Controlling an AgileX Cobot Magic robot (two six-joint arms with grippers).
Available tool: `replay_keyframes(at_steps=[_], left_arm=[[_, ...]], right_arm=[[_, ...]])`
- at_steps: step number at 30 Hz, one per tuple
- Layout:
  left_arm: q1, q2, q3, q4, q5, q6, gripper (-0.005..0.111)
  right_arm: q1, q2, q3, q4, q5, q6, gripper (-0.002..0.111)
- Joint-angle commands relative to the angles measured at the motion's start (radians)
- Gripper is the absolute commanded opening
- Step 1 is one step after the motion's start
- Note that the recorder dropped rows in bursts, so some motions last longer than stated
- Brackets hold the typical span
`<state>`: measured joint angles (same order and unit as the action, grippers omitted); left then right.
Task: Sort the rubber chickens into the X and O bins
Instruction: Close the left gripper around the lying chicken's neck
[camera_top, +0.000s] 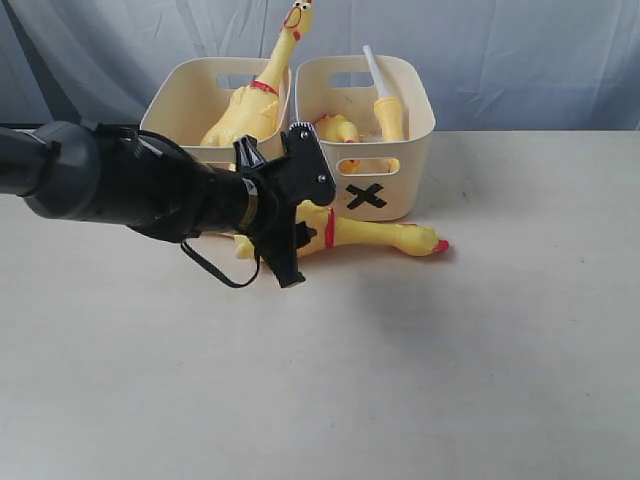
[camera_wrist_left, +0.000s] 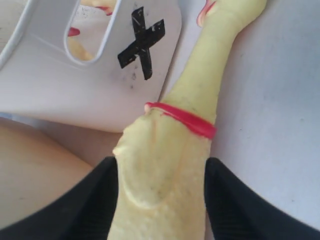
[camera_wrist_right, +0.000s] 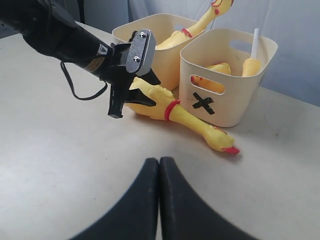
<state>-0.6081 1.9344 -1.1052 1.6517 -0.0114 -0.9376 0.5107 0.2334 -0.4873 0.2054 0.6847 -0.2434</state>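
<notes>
One rubber chicken (camera_top: 370, 236) lies on the table in front of the X bin (camera_top: 400, 190), head pointing right. My left gripper (camera_top: 298, 228) is part open over its body, a finger to each side (camera_wrist_left: 161, 167), just behind the red neck band (camera_wrist_left: 182, 119). A second chicken (camera_top: 255, 100) stands in the left bin (camera_top: 170, 110), its head above the rim; that bin's mark is hidden behind my left arm. The third chicken (camera_top: 388, 112), with a white tube, rests in the X bin. My right gripper (camera_wrist_right: 159, 162) is shut and empty, high over the table and apart from the chickens.
The two bins stand side by side at the back of the cream table (camera_top: 450, 380), in front of a blue-grey curtain (camera_top: 520, 50). My left arm (camera_top: 110, 180) reaches in from the left, with a black cable (camera_top: 215, 270) looping below it.
</notes>
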Motion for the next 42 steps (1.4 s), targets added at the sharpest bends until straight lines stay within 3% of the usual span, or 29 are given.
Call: replay_keyframes(at_steps=[1,9,21,26,29,37,42], left_arm=[[0.0,0.034,-0.006,-0.024,0.011,-0.004,0.05],[-0.002,0.088,-0.006,-0.087,0.011,-0.004,0.051],[-0.002,0.027,0.031,-0.231,-0.011,-0.03,0.05],[-0.013,-0.007,0.077,-0.296,-0.011,-0.03,0.032],[-0.031,-0.034,0.112,-0.298,-0.013,-0.03,0.026],[-0.069,-0.064,0.177,-0.3,-0.094,-0.091,0.026],[-0.073,-0.094,0.2,-0.149,-0.225,-0.273,0.026]], right_arm=[[-0.002,-0.006,0.004,0.003,-0.009,0.001,0.0],[-0.002,-0.006,0.004,0.003,-0.009,0.001,0.0],[-0.002,-0.006,0.004,0.003,-0.009,0.001,0.0],[-0.002,-0.006,0.004,0.007,-0.009,0.001,0.0],[-0.002,-0.006,0.004,0.007,-0.009,0.001,0.0],[-0.002,-0.006,0.004,0.007,-0.009,0.001,0.0],[-0.002,-0.006,0.004,0.007,-0.009,0.001,0.0]])
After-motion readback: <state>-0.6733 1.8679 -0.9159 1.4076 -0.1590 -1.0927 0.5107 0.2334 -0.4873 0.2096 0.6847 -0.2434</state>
